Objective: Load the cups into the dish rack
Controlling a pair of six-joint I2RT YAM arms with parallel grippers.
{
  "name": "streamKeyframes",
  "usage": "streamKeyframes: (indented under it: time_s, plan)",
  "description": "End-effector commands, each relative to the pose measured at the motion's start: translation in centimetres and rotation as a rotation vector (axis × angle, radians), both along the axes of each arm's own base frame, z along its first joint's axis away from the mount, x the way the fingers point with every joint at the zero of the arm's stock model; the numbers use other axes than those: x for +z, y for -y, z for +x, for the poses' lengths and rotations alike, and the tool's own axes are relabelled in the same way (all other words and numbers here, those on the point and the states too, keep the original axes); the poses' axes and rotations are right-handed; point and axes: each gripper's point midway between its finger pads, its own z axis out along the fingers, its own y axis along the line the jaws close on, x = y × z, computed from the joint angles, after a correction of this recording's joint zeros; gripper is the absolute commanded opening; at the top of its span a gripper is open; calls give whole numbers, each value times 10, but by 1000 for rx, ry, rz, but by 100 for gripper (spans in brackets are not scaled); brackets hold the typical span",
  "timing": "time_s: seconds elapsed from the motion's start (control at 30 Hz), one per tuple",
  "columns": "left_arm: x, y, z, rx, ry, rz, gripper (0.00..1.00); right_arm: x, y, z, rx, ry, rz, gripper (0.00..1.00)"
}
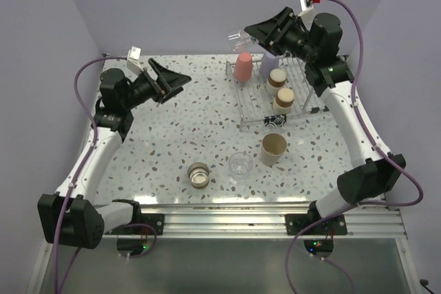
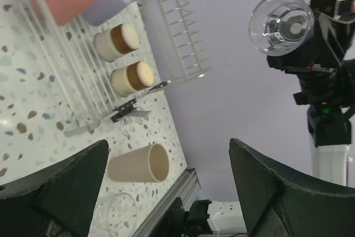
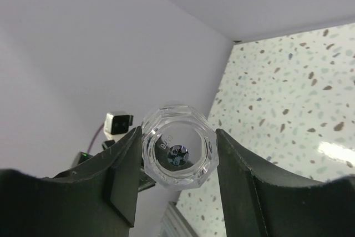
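My right gripper [image 1: 250, 34] is shut on a clear cup [image 1: 237, 36], held on its side in the air above the far left corner of the dish rack [image 1: 256, 111]. In the right wrist view the cup [image 3: 178, 152] sits between both fingers [image 3: 119, 181]. In the rack are a coral-red cup [image 1: 242, 67], a lavender cup [image 1: 268, 64] and two brownish cups [image 1: 277, 78] [image 1: 284, 98]. On the table stand a beige cup [image 1: 273, 149], a second clear cup [image 1: 240, 164] and a brownish cup [image 1: 199, 174]. My left gripper [image 1: 180, 82] is open and empty, raised over the table's left side.
The left wrist view shows the rack [image 2: 177, 43], the beige cup [image 2: 138, 163] and the held clear cup [image 2: 281, 23]. The back wall stands close behind the rack. A metal rail [image 1: 227, 211] runs along the table's near edge.
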Motion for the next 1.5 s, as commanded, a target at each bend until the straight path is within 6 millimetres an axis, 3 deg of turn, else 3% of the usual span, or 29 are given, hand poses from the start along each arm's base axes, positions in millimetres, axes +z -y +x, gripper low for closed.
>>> streamKeyframes:
  time_s: [0.0, 0.07, 0.17, 0.3, 0.57, 0.73, 0.97, 1.47]
  plan:
    - [-28, -19, -5, 69, -73, 205, 93, -15, 7, 7, -52, 17, -170, 0]
    - [-41, -33, -1, 138, -87, 312, 93, -25, 21, 22, -137, 25, -269, 0]
    - [-61, -52, -6, 199, -151, 437, 93, -61, 38, 36, -203, -39, -425, 0]
    - [-73, -62, -20, 215, -169, 505, 93, -108, 54, 47, -245, -128, -596, 0]
    - [-85, -86, -37, 281, -184, 642, 93, -166, 79, 63, -371, -235, -909, 0]
    - [-79, -100, -43, 326, -163, 708, 94, -207, 90, 79, -418, -311, -1027, 0]
    - [-93, -104, -50, 328, -183, 736, 94, -236, 93, 96, -444, -352, -1108, 0]
    - [-100, -107, -52, 337, -192, 751, 93, -278, 56, 132, -414, -333, -1141, 0]
